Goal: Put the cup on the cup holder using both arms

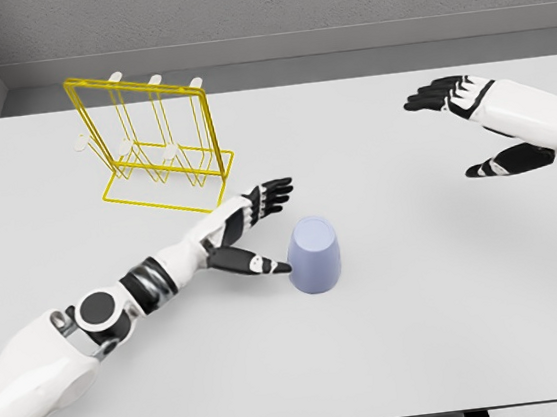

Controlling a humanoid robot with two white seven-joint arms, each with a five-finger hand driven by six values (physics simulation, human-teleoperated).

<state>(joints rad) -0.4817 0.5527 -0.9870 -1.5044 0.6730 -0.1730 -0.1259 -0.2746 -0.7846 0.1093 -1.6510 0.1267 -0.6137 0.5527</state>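
A pale lavender cup (315, 255) stands upside down near the middle of the white table (404, 335). My left hand (266, 230) reaches in from the lower left and sits just left of the cup, fingers spread, thumb tip almost touching the cup's side. It holds nothing. A yellow wire cup holder (155, 142) with white-tipped pegs stands at the back left, behind the left hand. My right hand (471, 131) hovers above the table at the right, well away from the cup, with fingers and thumb spread apart.
Grey walls close off the table's far and left sides. The table's front edge runs along the bottom of the view.
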